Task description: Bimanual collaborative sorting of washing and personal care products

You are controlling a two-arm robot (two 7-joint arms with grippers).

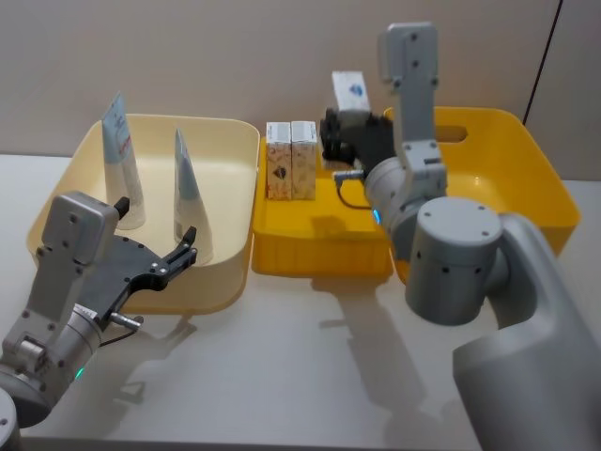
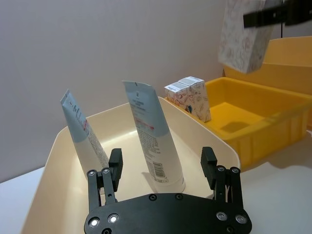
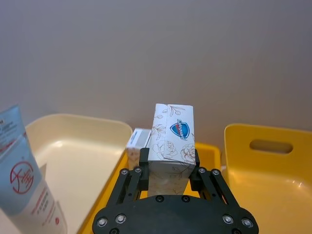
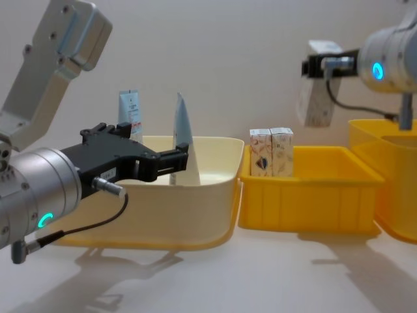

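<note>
Carton [image 3: 173,139] with blue shield logo, script illegible, is pinched by right gripper [image 3: 169,165]; left gripper [image 2: 162,163] is held spread before red-logo tubes [image 2: 148,129].

Bins [image 1: 319,258] glossy plastic; carton [image 3: 173,141] matt card.

The left arm [image 1: 70,233], lower left, and right arm [image 1: 460,256], right, are cased in grey with cyan lights [image 4: 42,220]. The black left gripper [image 2: 162,157] and right gripper [image 3: 169,163] are studded with silver screws [image 2: 113,218].
</note>
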